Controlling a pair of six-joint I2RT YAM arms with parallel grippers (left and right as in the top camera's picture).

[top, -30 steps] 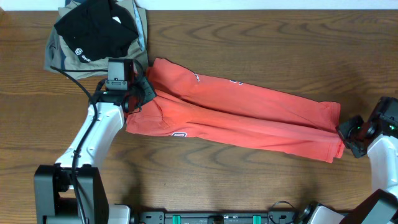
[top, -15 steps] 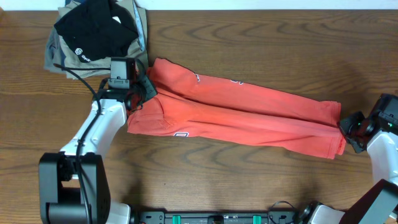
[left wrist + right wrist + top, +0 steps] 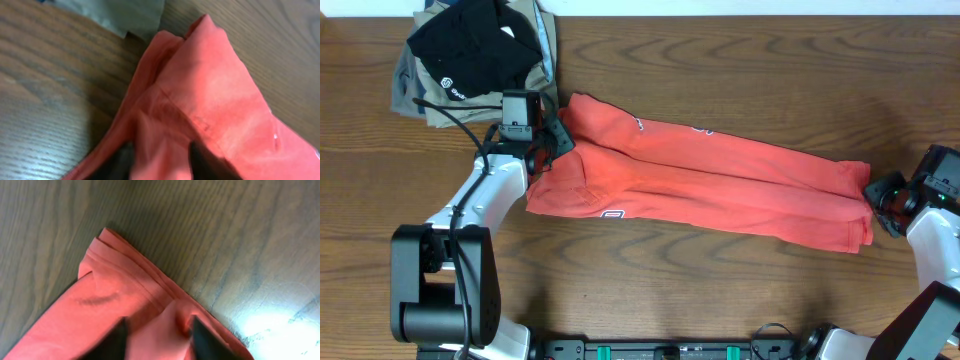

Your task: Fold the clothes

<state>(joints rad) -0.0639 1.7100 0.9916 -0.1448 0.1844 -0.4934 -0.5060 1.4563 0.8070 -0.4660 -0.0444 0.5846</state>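
1. While the shirt (image 3: 700, 185) lies as a long, narrow red-orange band slanting across the tabletop (image 3: 740, 70), a tool is letting go of each of its ends.
2. The left tool (image 3: 558, 143) sits at the shirt's left end, near the upper corner. In the left wrist view its dark fingers (image 3: 122, 160) stand on either side of a raised ridge of cloth, opening to let it go.
3. The right tool (image 3: 873, 195) sits at the shirt's right end, against the hem. In the right wrist view its fingers (image 3: 112, 340) open around a fold of the layered edge between them, so it too is letting go of the shirt.
4. White print shows along the shirt's upper fold and at its lower left edge.
5. Beyond the shirt's left end lies a khaki garment (image 3: 467, 108), its edge close to the shirt's corner.
6. A black garment (image 3: 470, 50) with a small white logo rests on top of the khaki one, apart from the shirt.
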